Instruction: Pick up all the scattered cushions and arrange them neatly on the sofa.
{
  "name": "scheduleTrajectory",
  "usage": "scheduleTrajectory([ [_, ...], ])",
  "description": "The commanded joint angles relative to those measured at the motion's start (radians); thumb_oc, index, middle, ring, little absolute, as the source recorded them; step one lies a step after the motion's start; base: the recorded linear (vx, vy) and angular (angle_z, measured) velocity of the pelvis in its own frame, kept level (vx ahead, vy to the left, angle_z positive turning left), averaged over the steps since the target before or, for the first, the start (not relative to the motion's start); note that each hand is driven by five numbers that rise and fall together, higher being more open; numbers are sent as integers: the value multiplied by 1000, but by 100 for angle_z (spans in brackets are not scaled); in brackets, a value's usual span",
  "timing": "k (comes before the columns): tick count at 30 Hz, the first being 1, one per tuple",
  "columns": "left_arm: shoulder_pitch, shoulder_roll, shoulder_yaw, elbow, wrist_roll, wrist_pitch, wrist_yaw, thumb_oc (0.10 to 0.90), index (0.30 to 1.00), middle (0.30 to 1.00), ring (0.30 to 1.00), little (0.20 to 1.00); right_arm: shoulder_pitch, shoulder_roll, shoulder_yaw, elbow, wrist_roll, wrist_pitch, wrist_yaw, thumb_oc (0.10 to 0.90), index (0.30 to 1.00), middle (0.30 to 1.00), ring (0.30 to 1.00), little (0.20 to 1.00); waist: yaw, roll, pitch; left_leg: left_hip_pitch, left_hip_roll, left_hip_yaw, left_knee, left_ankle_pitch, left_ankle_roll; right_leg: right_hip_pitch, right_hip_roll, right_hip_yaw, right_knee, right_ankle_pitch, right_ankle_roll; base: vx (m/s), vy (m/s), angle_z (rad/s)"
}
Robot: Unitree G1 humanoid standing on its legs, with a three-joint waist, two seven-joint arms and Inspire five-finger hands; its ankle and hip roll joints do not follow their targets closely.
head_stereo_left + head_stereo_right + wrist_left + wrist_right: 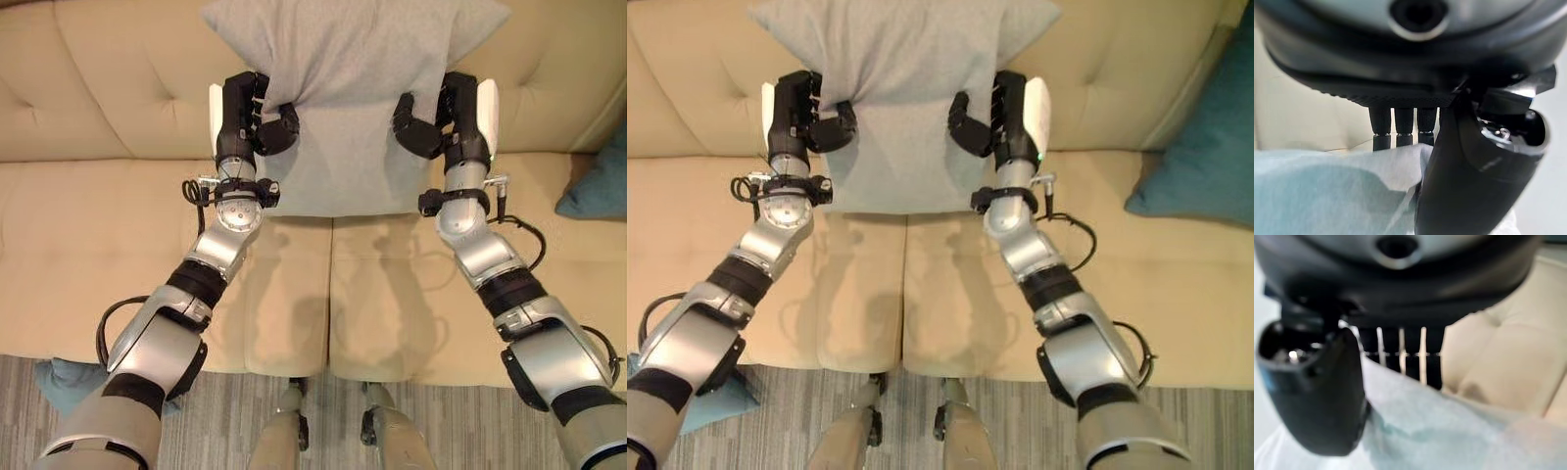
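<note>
A large grey cushion [343,98] is held upright in front of the backrest of the beige sofa [98,225], its lower edge above the seat. My left hand [240,113] grips its left edge and my right hand [460,117] its right edge. On both, the thumb is curled over the front face and the fingers are behind the cloth. In the left wrist view the thumb [1469,171] presses into the grey cushion [1327,191]. In the right wrist view the thumb [1317,391] does the same on the grey cushion [1449,431].
A teal cushion [1200,157] leans at the sofa's right end. Another teal cushion [59,382] lies on the grey carpet by the sofa's front edge, at lower left. The seat to either side of the grey cushion is bare.
</note>
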Motion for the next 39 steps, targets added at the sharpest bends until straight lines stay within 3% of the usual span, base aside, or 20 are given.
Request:
scheduleTrajectory([
  [1, -88, 85, 16, -10, 27, -96, 5, 800, 900, 900, 900, 900, -146, 12, -56, -79, -6, -104, -58, 800, 900, 900, 900, 900, -7, -47, -51, 2, -34, 17, -11, -62, -3, -27, -6, 40, 176, -225, 73, 4, -6, 8],
  [10, 90, 114, 98, -22, 70, -67, -28, 800, 900, 900, 900, 900, 59, 2, -134, -134, -10, -118, 5, 800, 900, 900, 900, 900, -16, -42, -35, 35, -33, 23, -11, -72, -5, 2, -8, 44, 179, -233, 65, -7, 16, 6],
  [15, 218, 223, 188, -78, 81, -68, -82, 800, 900, 900, 900, 900, 239, -128, -228, -207, 2, -127, 81, 800, 900, 900, 900, 900, -23, -46, -55, 69, -29, 37, -11, -79, -6, 51, -6, 41, 148, -220, 66, -16, 21, 15],
  [19, 377, 255, 270, -161, 82, -72, -122, 800, 900, 900, 900, 900, 412, -182, -317, -251, 16, -128, 138, 800, 900, 900, 900, 900, -29, -58, -78, 103, -28, 46, -11, -92, -4, 99, -3, 42, 126, -223, 68, -2, -11, -5],
  [24, 660, 198, 379, -281, 106, -66, -169, 800, 900, 900, 900, 900, 654, -181, -436, -304, 4, -116, 206, 800, 900, 900, 900, 900, -31, -67, -111, 151, -25, 48, -11, -100, 0, 163, 2, 39, 104, -225, 68, -5, -19, 8],
  [25, 660, 198, 379, -281, 106, -66, -169, 800, 900, 900, 900, 900, 654, -181, -436, -304, 4, -116, 206, 800, 900, 900, 900, 900, -31, -67, -111, 151, -25, 48, -11, -100, 0, 163, 2, 39, 104, -225, 68, -16, -48, 5],
  [27, 879, 114, 457, -324, 97, -59, -212, 800, 900, 900, 900, 900, 826, -137, -506, -309, -14, -106, 250, 800, 900, 900, 900, 900, -29, -69, -124, 192, -22, 47, -11, -103, -2, 217, 7, 34, 99, -244, 63, -44, -80, -2],
  [35, 1120, -31, 503, -249, 74, -18, -304, 800, 900, 900, 900, 900, 1004, -58, -529, -279, -105, -100, 306, 800, 900, 900, 900, 900, -15, -70, -129, 216, -14, 50, 3, -74, -13, 289, 22, 12, 48, -249, 51, -100, -77, 4],
  [39, 1185, -95, 483, -157, 98, 6, -344, 800, 900, 900, 900, 900, 1035, 1, -475, -182, -154, -81, 325, 800, 900, 900, 900, 900, -15, -117, -105, 183, -42, 85, 232, -211, 8, 283, -24, -10, 30, -207, 50, -275, -48, 15],
])
